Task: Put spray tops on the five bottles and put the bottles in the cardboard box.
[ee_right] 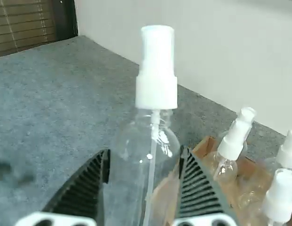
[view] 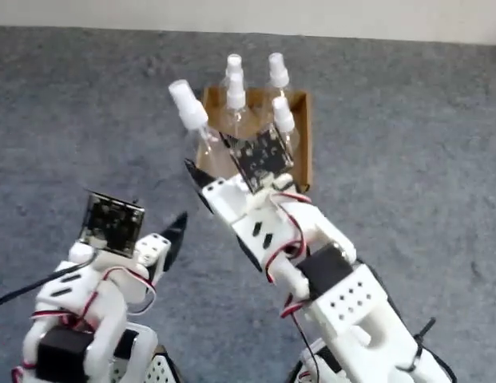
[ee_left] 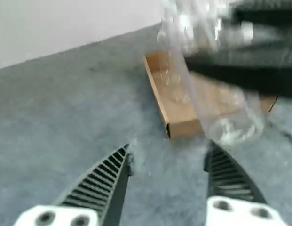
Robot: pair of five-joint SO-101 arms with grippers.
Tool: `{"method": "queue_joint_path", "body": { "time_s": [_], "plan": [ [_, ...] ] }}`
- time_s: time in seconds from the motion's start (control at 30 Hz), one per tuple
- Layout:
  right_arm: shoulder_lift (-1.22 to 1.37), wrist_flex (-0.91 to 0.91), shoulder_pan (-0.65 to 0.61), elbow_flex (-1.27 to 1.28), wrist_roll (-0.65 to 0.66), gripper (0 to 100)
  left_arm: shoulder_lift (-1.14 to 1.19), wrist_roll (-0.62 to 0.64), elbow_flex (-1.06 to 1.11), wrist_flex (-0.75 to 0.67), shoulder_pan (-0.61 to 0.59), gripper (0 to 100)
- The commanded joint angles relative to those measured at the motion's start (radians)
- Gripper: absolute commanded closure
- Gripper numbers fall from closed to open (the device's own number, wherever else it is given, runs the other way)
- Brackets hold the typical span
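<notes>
My right gripper [view: 212,158] is shut on a clear bottle [view: 208,142] with a white spray top [view: 187,102], held tilted at the left wall of the cardboard box [view: 305,136]. In the right wrist view the bottle [ee_right: 148,146] stands between the fingers of that gripper [ee_right: 145,157], its spray top [ee_right: 156,70] above them. Several capped bottles [view: 277,76] stand in the box. My left gripper [view: 176,230] is open and holds nothing, raised over the table at the near left. From the left wrist, that gripper [ee_left: 169,150] faces the box [ee_left: 176,120] and the held bottle [ee_left: 216,108].
Grey carpet [view: 88,120] covers the table all around the box. Beyond its far edge runs a pale wall [view: 311,16]. The right arm [view: 311,263] stretches diagonally from the near right toward the box.
</notes>
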Motion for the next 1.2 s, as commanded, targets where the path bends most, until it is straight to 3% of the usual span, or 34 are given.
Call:
{"method": "queue_joint_path", "body": {
  "time_s": [0.0,0.3,0.6,0.97,1.07,1.17],
  "plan": [
    [0.101,0.064,0.007,-0.179,-0.015,99.5,-0.09,-0.011,0.145,-0.112,0.067,76],
    [0.222,0.216,-0.067,-0.341,-0.091,99.5,-0.033,-0.008,0.194,-0.295,0.099,76],
    [0.065,0.331,-0.079,-0.366,-0.063,99.5,0.125,-0.011,0.199,-0.407,-0.056,76],
    [0.099,0.283,0.059,-0.303,-0.038,99.5,0.131,-0.012,0.202,-0.356,-0.059,77],
    [0.16,0.236,0.113,-0.302,-0.038,99.5,0.131,-0.014,0.206,-0.292,-0.113,77],
    [0.223,0.188,0.131,-0.297,-0.037,99.5,0.139,-0.014,0.216,-0.293,-0.255,77]
  ]
}}
